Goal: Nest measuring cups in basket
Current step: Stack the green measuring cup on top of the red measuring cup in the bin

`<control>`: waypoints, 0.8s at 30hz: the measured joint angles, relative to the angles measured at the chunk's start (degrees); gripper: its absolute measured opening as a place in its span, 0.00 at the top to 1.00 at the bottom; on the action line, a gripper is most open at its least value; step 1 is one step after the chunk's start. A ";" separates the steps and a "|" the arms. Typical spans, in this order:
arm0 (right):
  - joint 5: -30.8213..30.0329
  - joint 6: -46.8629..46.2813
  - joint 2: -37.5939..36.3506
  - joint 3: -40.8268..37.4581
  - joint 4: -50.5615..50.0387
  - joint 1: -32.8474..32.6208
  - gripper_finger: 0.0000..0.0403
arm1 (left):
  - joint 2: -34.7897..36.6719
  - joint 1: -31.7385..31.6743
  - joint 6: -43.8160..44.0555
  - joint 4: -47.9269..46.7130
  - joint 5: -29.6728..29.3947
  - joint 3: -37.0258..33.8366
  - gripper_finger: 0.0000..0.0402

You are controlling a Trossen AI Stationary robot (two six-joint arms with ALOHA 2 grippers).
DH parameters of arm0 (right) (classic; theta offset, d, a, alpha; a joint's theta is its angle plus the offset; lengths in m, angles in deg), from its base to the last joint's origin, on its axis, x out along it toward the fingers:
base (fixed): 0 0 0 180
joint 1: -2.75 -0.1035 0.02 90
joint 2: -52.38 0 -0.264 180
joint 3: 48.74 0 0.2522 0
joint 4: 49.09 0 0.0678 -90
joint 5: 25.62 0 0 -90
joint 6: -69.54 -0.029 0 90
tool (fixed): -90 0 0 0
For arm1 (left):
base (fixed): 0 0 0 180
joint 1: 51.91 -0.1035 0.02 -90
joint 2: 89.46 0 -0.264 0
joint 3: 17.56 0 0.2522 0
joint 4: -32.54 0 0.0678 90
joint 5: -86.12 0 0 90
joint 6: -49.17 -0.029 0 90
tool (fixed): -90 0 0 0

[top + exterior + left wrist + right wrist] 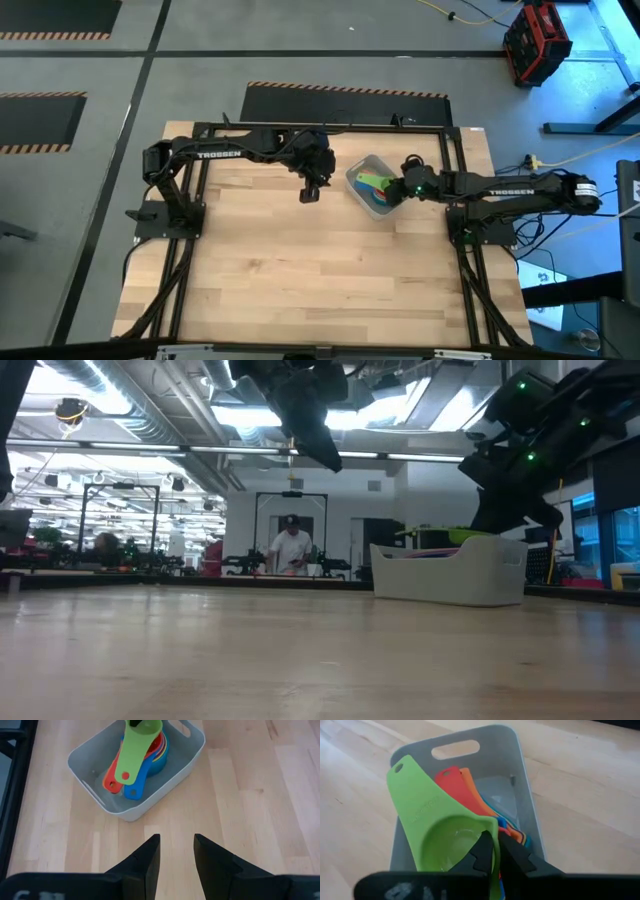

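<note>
The pale grey basket (356, 177) stands on the table at the far right. It holds nested measuring cups whose red (112, 781) and blue (133, 791) handles stick out side by side. A green measuring cup (427, 827) lies over the stack, its rim showing above the basket wall (450, 572) in the low view. My right gripper (496, 851) is over the basket, shut on this cup. My left gripper (176, 854) hovers open above bare table to the left of the basket, with nothing between its fingers. My right gripper pinches the rim of the green cup's bowl (493, 829), on the side away from the handle, with one finger inside the bowl and one outside. The fingers slant down from the table's right side. The cup's handle (407, 785) points away from the gripper. Whether the cup touches the stack below cannot be told.
The wooden table (300, 270) spreads wide to the left of and in front of the basket. Black frame rails (460, 150) run close past the basket's right side and along the far edge. A person stands far off in the room behind (291, 545).
</note>
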 joint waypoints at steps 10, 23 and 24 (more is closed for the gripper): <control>0.37 -0.36 2.27 -0.02 0.21 0.00 0.91 | 0.00 0.00 -0.02 0.00 0.00 0.00 0.72; 1.22 0.84 2.25 -0.01 0.81 -0.02 0.71 | 0.00 0.00 -0.02 -0.02 0.00 0.00 0.72; 1.22 1.12 2.25 -0.01 0.84 -0.02 0.71 | 0.00 0.00 -0.02 -0.02 0.00 0.00 0.72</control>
